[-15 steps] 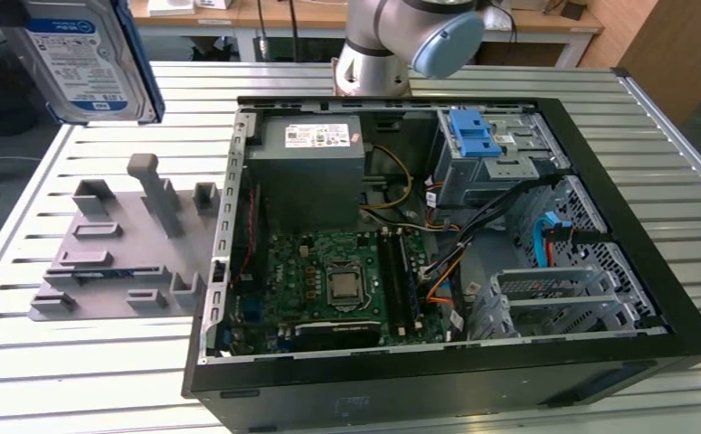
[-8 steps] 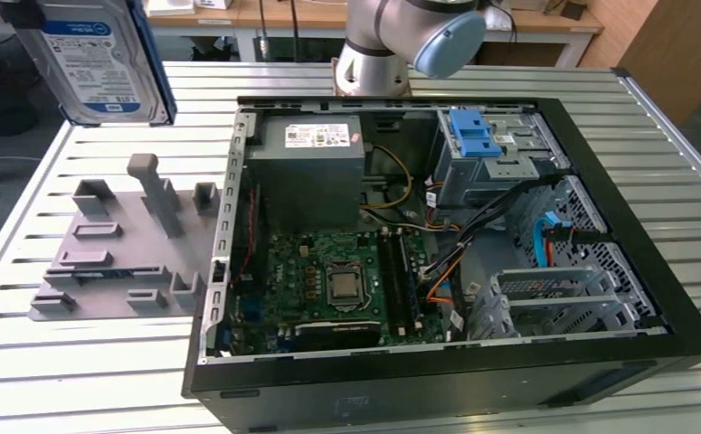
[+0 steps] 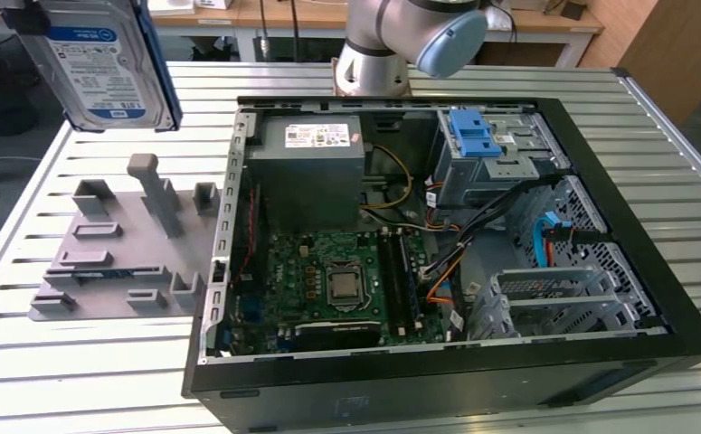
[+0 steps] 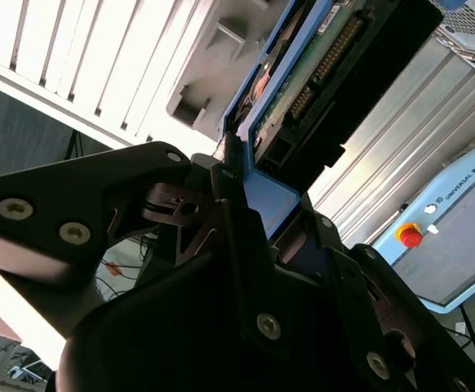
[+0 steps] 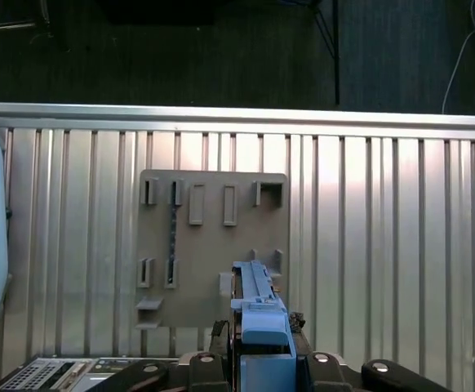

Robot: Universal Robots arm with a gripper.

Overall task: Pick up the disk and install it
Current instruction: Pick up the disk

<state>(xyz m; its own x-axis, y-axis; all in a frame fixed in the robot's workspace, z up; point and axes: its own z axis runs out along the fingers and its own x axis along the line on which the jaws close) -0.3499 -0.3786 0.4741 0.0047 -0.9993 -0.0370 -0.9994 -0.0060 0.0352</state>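
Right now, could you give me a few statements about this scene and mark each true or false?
1. The fingers hold the disk up off the table. True.
2. The disk sits inside the computer case. False: it hangs above the grey holder plate, outside the case.
3. The case lies open, its green circuit board showing. True.
4. The grey holder plate lies inside the case. False: it lies on the table beside it.
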